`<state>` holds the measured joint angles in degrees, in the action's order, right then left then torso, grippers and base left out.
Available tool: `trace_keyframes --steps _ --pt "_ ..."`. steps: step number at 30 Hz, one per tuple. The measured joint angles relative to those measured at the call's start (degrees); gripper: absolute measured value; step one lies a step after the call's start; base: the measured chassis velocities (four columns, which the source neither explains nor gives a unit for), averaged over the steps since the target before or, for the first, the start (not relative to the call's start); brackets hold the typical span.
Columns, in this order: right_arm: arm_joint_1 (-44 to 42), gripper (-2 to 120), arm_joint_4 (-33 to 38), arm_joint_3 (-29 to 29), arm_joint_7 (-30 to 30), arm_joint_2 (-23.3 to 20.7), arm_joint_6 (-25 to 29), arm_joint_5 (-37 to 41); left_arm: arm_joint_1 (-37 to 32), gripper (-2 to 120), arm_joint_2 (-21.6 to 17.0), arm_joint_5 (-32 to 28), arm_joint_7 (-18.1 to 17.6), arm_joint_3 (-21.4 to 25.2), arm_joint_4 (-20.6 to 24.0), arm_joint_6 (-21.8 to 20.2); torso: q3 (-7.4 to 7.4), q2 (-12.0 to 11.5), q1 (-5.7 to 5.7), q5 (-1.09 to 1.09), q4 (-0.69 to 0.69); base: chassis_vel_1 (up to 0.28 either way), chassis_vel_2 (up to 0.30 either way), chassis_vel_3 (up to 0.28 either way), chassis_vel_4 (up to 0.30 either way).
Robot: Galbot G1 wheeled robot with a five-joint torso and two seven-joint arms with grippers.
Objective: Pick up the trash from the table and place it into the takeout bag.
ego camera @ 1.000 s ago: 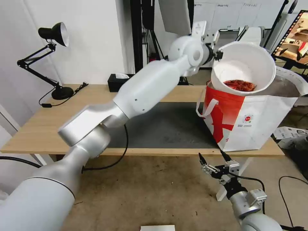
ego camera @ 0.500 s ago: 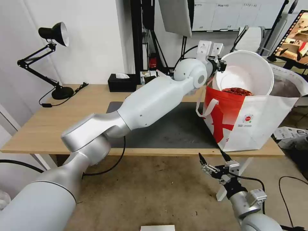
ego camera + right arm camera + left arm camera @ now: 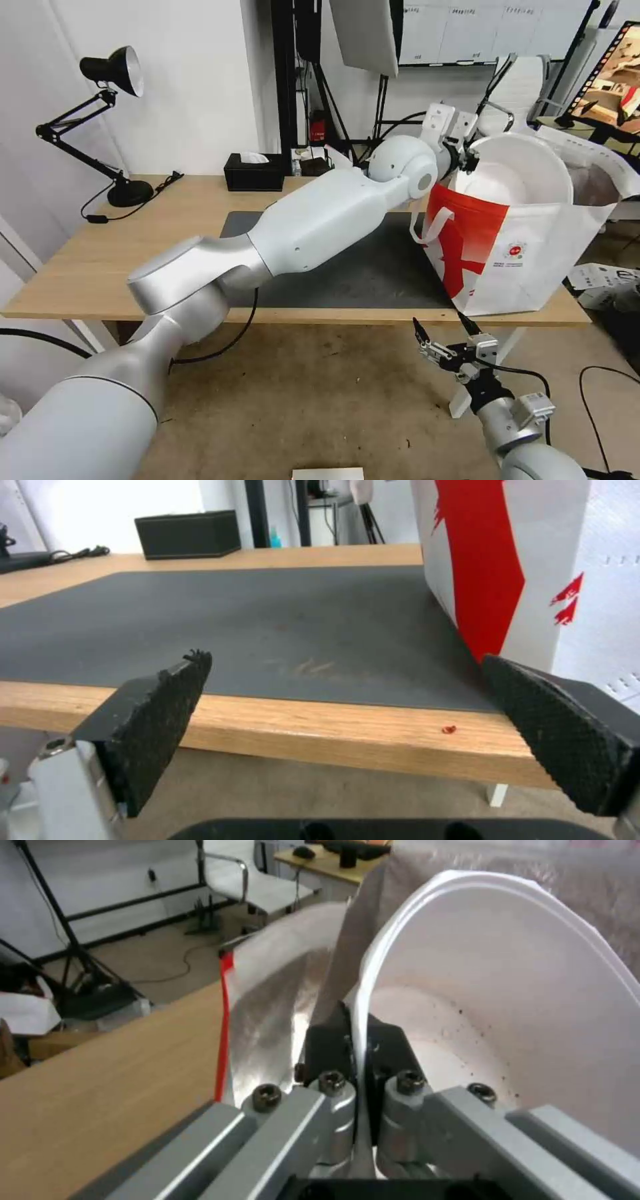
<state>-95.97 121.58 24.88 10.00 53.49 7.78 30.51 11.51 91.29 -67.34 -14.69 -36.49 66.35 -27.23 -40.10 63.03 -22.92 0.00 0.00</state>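
Note:
The takeout bag, white with a red panel and foil lining, stands on the right end of the table. My left gripper is at the bag's mouth, shut on the rim of the white bowl, a piece of the trash. The bowl is tilted on edge and sunk partly inside the bag. In the left wrist view the black pads clamp the bowl's rim, with the foil lining beside it. My right gripper is open in front of the table's front edge; its pads are wide apart.
A dark grey mat covers the table's middle. A black tissue box sits at the back, and a black desk lamp at the far left. A small red scrap lies on the front edge. Chair and stands crowd behind.
My left arm has lowered the tilted bowl from above the bag down into its mouth. The red shells no longer show. The right arm has stayed still.

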Motion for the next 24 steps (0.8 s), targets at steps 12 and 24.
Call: trace_keyframes --steps 12,24 --pt "0.0 100 0.0 0.0 0.0 0.0 0.0 0.0 -1.1 11 0.0 -0.4 0.1 -2.3 0.7 -0.4 0.0 0.0 0.0 0.0 0.0 0.0 0.0 0.0 0.0" --pt "0.0 100 0.0 0.0 0.0 0.0 0.0 0.0 -0.6 57 -0.1 -1.6 -1.8 -1.1 2.8 0.9 0.0 0.0 0.0 0.0 0.0 0.0 0.0 0.0 0.0"
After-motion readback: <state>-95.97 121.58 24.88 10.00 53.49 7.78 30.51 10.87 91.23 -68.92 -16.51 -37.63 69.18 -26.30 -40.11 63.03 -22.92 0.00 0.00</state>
